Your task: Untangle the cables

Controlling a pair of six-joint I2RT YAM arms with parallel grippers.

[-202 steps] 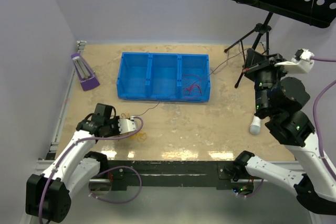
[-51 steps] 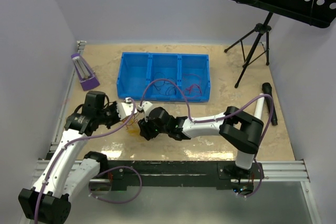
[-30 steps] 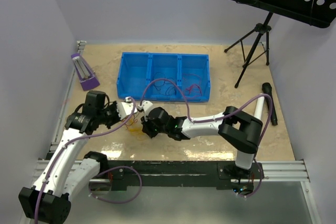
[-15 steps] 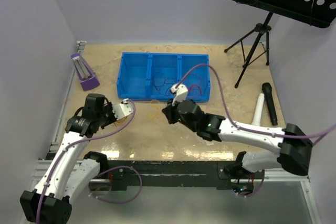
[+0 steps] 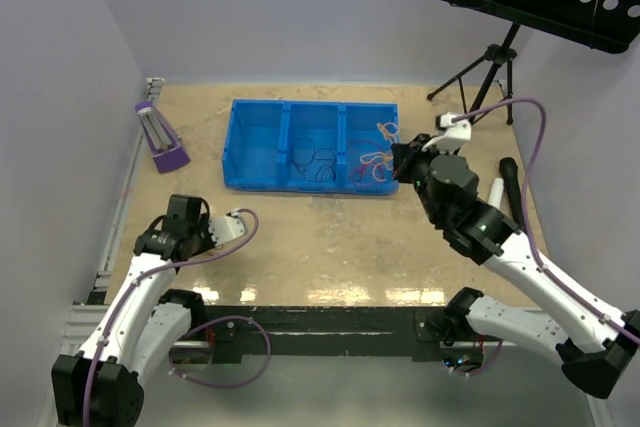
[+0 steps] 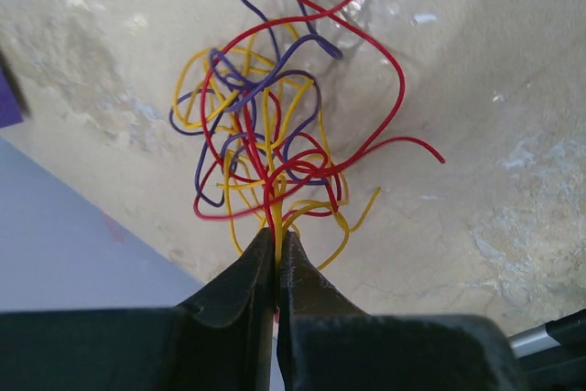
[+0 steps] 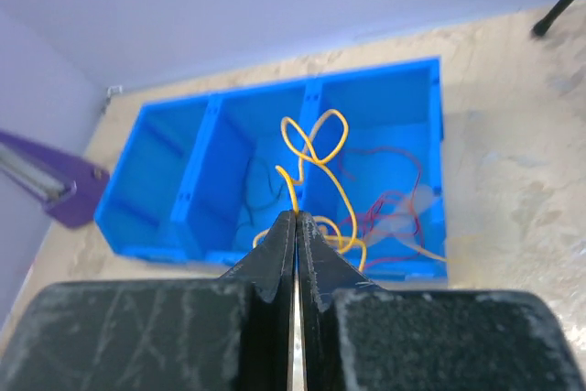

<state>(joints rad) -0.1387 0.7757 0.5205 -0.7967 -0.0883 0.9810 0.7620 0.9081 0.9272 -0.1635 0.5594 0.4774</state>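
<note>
Many cables point(image 6: 265, 162) (unseen from above) between left fingers point(image 6: 240, 281)

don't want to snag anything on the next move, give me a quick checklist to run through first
1. Right gripper shut on the yellow wire: ok.
2. Yellow wire free of the tangle: ok, the top view shows no strand running between them.
3. Yellow wire above the blue bin: ok, over its right compartment.
4. Wire's lower end clear of the red wires in that compartment: cannot tell.
5. Left gripper pinching the tangle: ok, red and yellow strands run into its tips.
6. Tangle undone: not ok, red, yellow and purple loops cross each other.
</note>
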